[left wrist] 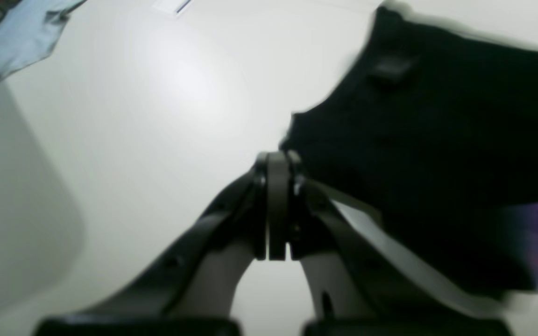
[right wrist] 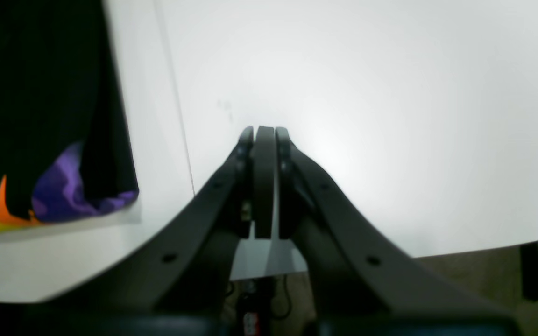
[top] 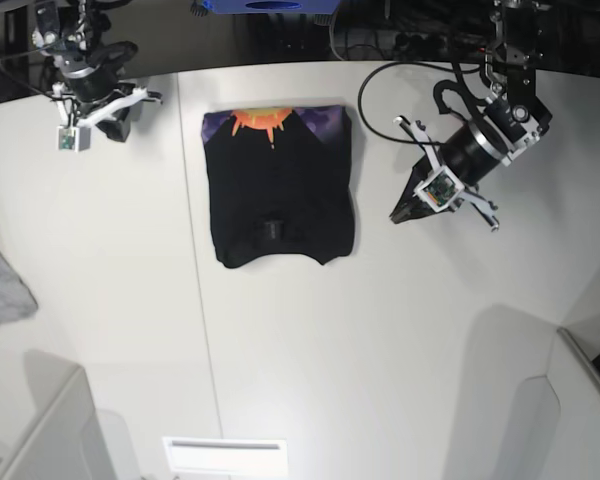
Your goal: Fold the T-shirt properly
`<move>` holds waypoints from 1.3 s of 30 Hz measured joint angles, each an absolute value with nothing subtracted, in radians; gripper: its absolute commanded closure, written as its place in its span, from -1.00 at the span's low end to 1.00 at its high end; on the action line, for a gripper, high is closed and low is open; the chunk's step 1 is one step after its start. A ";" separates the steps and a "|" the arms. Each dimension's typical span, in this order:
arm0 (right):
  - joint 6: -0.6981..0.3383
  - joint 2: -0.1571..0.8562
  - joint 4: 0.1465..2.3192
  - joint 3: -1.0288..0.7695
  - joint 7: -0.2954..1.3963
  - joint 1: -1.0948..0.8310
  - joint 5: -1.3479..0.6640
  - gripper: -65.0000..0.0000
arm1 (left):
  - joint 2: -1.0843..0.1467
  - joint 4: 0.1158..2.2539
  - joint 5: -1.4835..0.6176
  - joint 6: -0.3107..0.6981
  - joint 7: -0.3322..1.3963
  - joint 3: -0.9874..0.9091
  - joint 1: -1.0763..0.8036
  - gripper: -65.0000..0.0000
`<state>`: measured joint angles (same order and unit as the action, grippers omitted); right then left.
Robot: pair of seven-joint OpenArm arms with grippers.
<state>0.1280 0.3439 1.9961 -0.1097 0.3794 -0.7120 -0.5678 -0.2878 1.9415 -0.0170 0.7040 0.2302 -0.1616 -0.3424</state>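
The T-shirt (top: 280, 190) is lying folded into a compact, roughly square black bundle on the white surface (top: 310, 350), sitting in the upper middle of the base view. An orange sun with purple print around it is showing along the bundle's top edge, toward the top of the frame. A small dark patch is showing on the lower middle of the cloth. The bottom edge is curving slightly, with rounded corners. In the right wrist view the shirt is filling the upper left corner, its orange and purple print peeking out at the lower edge.
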 measured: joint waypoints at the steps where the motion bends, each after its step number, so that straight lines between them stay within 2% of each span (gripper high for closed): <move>1: 0.103 0.355 1.996 -0.110 0.366 -0.725 -0.559 1.00 | -0.289 1.941 -0.016 0.704 0.216 -0.184 -0.369 1.00; 5: 0.047 0.368 1.996 -0.109 0.316 -0.771 -0.377 1.00 | -0.296 1.940 -0.035 0.692 0.196 -0.244 -0.476 1.00; 10: -0.102 0.321 1.996 -0.114 0.226 -0.854 -0.205 1.00 | -0.290 1.940 -0.100 0.704 0.115 -0.290 -0.617 1.00; 15: -0.174 0.316 1.996 -0.165 0.206 -0.944 -0.128 1.00 | -0.290 1.891 -0.096 0.697 0.006 -0.313 -0.739 1.00; 21: -0.284 0.316 1.996 -0.253 0.202 -1.035 -0.130 1.00 | -0.289 1.806 -0.098 0.686 -0.154 -0.340 -0.891 1.00; 32: -0.289 0.327 1.992 -0.277 0.379 -1.215 -0.126 1.00 | -0.287 1.541 -0.100 0.689 -0.332 -0.332 -1.045 1.00; 39: -0.287 0.346 1.836 -0.215 0.417 -1.163 -0.127 1.00 | -0.275 1.282 -0.101 0.687 -0.347 -0.265 -0.995 1.00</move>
<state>-0.2867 0.3462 1.8362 -0.2153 0.4171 -1.1633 -0.1272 -0.2749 1.2823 -0.1013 0.6868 -0.3466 -0.2653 -0.9955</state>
